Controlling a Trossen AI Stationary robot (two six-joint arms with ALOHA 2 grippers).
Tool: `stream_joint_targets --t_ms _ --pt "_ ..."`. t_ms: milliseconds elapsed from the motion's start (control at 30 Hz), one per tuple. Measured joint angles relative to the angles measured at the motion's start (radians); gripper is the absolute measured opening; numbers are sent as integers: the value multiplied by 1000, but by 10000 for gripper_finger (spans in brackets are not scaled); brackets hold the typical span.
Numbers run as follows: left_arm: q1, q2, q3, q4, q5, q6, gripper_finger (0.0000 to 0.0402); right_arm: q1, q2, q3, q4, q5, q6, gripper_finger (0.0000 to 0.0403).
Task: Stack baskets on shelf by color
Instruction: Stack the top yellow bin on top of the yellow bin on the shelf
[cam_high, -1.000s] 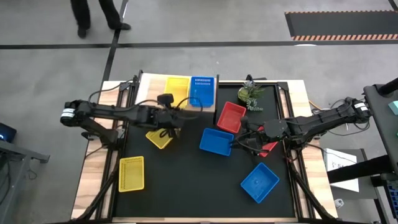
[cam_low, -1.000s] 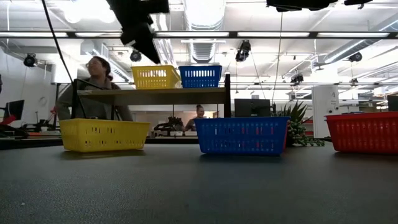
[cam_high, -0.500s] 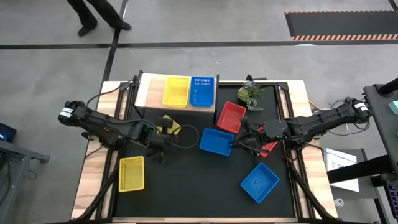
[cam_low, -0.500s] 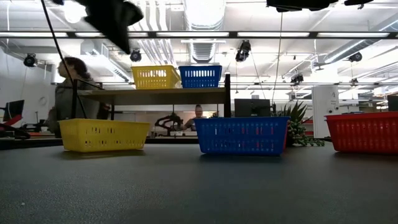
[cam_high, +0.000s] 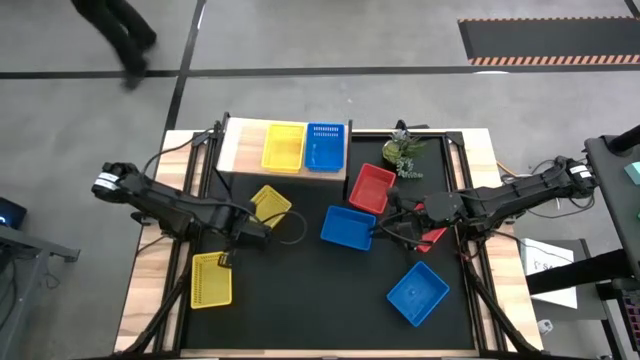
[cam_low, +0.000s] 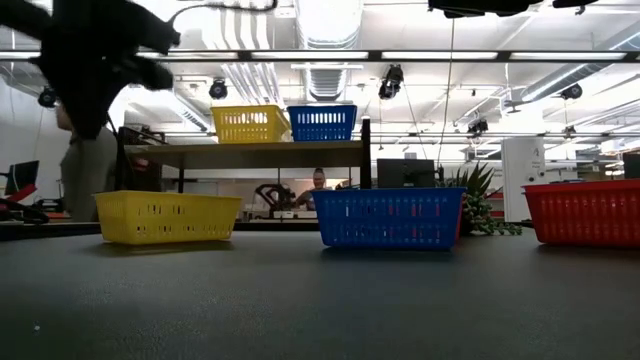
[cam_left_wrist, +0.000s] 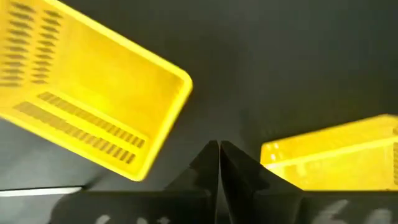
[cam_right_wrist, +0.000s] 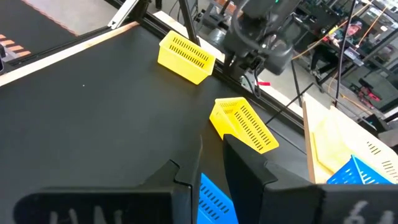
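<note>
Hovering shut and empty: left hand (cam_high: 232, 258) above near-left yellow basket (cam_high: 211, 278). Needing to open wide and straddle one rim squarely. Waiting, right hand (cam_high: 385, 228) open and empty near blue basket (cam_high: 348, 227); shelf (cam_high: 240, 146) holding two far-left.

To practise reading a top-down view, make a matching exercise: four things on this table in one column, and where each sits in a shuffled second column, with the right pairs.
Column one:
1. Potted plant
2. Blue basket on the shelf
3. Left gripper
4. Right gripper

Column two:
A. Beside the yellow basket on the shelf
B. At the edge of a blue basket on the tabletop
C. At the table's far edge, next to a red basket
D. Over the near-left yellow basket, fingers shut

Pairs: 1-C, 2-A, 3-D, 4-B
</note>
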Motion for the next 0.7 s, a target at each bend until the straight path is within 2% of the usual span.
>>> stream_joint_targets --t_ms 133,267,433,700 --pt "1 -10 -61 8 9 3 24 0 0 0 0 0 0 58" --pt "1 -14 -101 10 9 5 70 0 0 0 0 0 0 58" --pt "-3 -15 -155 26 8 78 121 0 0 0 0 0 -1 58" --pt "-5 -14 -197 88 -122 150 141 0 0 0 0 0 0 58"
